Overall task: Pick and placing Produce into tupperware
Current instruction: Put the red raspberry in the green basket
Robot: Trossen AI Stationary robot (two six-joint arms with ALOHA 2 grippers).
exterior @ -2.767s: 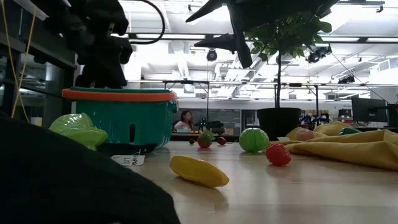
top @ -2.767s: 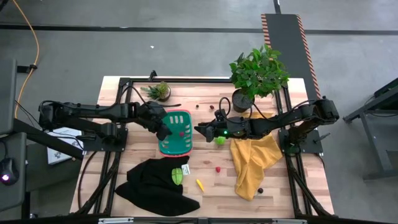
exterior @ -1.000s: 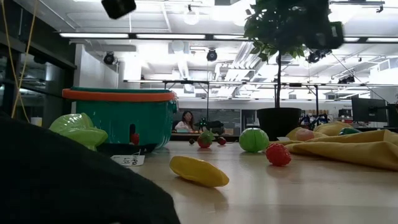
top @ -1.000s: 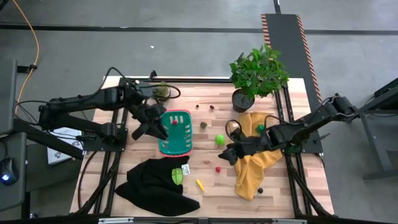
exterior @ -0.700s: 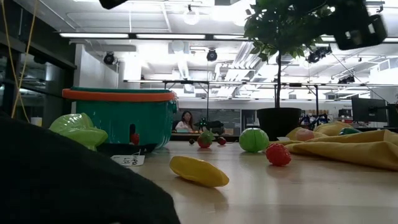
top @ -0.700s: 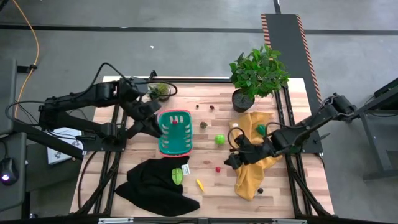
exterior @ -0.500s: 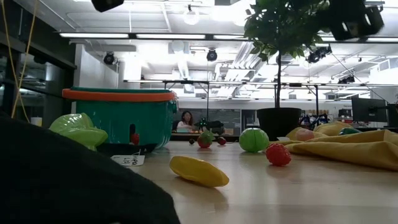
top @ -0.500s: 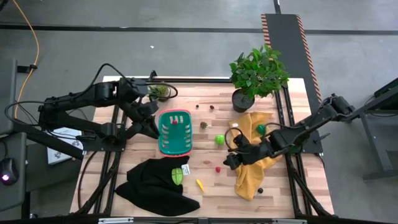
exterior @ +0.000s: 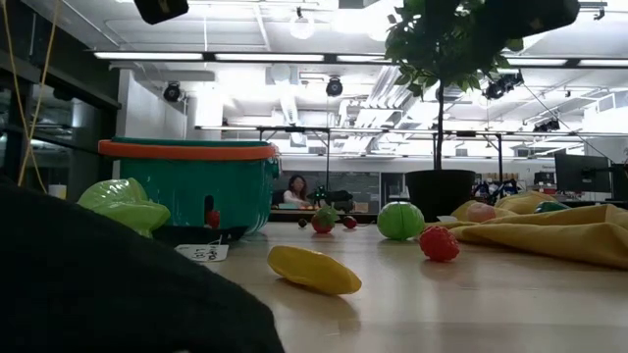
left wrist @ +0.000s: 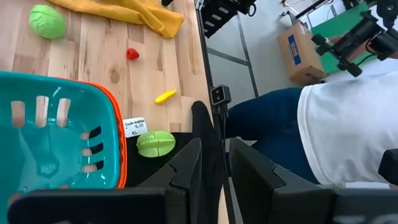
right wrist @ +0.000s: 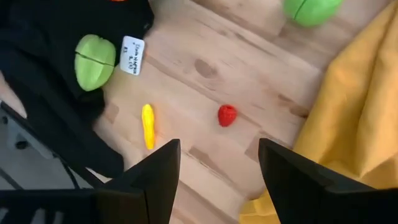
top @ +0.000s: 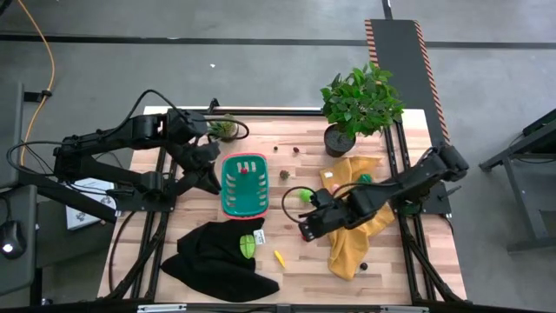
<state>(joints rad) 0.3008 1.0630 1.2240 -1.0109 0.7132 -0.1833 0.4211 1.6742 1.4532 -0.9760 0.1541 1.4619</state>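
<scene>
The teal tupperware basket (top: pixel 228 193) with its red-pink rim stands left of the table's middle, a small red piece (top: pixel 244 170) inside. My left gripper (top: pixel 208 176) hovers just left of the basket, its fingers (left wrist: pixel 186 171) a narrow gap apart and holding nothing. My right gripper (right wrist: pixel 217 186) hangs open over a red strawberry (right wrist: pixel 227 115) lying on the wood. Around it lie a yellow piece (right wrist: pixel 148 126), a round green piece (right wrist: pixel 311 9) and a light green piece (right wrist: pixel 94 61) on the black cloth (top: pixel 217 256).
A yellow cloth (top: pixel 352 228) lies right of the strawberry, with a green piece (top: pixel 365 179) on it and a dark one (top: pixel 363 266) near its lower end. Two potted plants (top: pixel 360 104) (top: pixel 224 127) stand at the far edge. Small dark pieces (top: pixel 284 174) lie right of the basket, near its far end.
My right gripper has swung toward the table's near edge and over the strawberry, tipping more steeply downward; its fingers stay open. My left gripper has drawn a little away from the basket toward the left edge. No produce has moved.
</scene>
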